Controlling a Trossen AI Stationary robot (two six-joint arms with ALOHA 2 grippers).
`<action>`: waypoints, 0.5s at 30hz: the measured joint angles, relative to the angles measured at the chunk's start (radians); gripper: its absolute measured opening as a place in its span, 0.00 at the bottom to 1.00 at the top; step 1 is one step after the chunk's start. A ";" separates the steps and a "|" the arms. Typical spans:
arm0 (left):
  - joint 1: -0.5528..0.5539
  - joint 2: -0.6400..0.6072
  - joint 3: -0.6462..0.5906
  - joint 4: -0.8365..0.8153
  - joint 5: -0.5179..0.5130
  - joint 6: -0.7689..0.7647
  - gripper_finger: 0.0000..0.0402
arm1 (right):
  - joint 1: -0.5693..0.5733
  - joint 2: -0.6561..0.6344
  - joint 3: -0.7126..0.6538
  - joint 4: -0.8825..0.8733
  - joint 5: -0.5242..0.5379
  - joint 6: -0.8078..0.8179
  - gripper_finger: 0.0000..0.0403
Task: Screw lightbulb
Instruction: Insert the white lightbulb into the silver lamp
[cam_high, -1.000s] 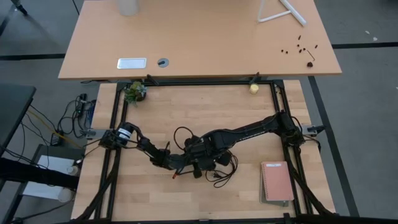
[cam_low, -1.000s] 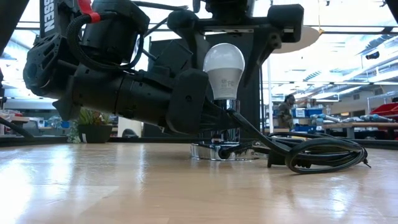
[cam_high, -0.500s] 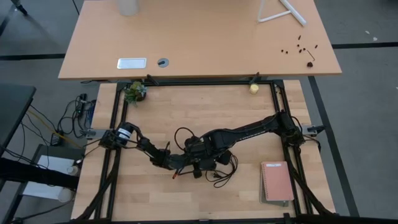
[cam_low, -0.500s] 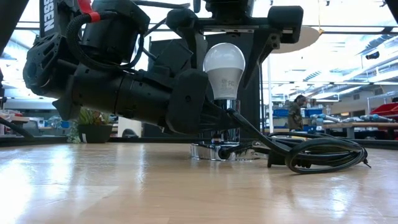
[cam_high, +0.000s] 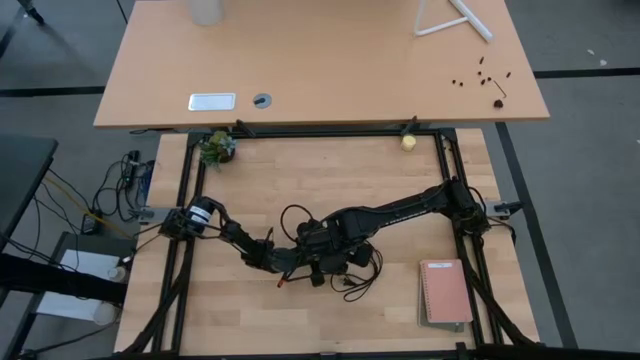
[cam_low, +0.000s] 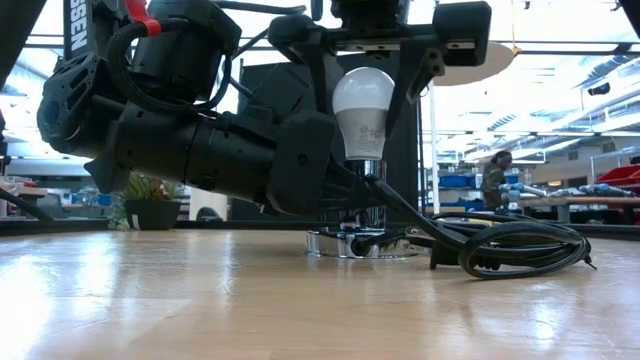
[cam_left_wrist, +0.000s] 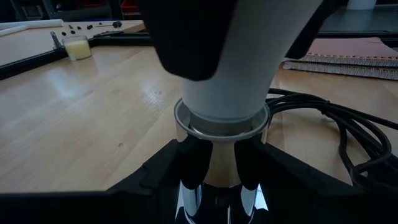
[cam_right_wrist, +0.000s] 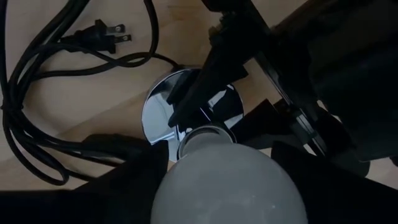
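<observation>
lightbulb (cam_low: 363, 110) upright, long axis vertical, white dome up, grey screw base down in the socket neck above the round silvery socket disc (cam_low: 360, 243); sits near the middle front of the wooden tabletop (cam_low: 200, 300)

right gripper (cam_low: 385, 60) comes down over the dome from above, jaws flanking the glass on both sides, partly open; can't tell if the pads actually press it

left gripper (cam_left_wrist: 214, 158) reaches in low and level from the left, jaws partly open around the chrome socket neck just under the bulb, appearing to clamp it

black cord (cam_low: 500, 245) coiled on the tabletop just right of the disc, plug (cam_right_wrist: 111, 32) lying flat nearby; both arms crowd the bulb, open wood in front and to the left

pink notebook (cam_high: 445, 292) near the right front edge, well apart; small yellowish ball (cam_high: 408, 142) and potted plant (cam_high: 216, 147) at the back edge by the black frame

second tabletop (cam_high: 320, 60) behind; low view shows a bright workshop room with a person (cam_low: 495, 180) far off
</observation>
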 joint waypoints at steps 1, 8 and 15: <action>0.000 0.000 0.000 0.000 0.000 0.000 0.46 | 0.000 0.000 0.000 0.000 -0.001 0.004 0.71; 0.000 0.000 0.000 0.000 0.000 -0.001 0.46 | 0.000 0.000 0.000 0.000 -0.004 0.027 0.68; 0.000 0.000 0.000 -0.001 0.000 -0.002 0.46 | -0.002 0.000 0.000 0.002 -0.007 0.163 0.68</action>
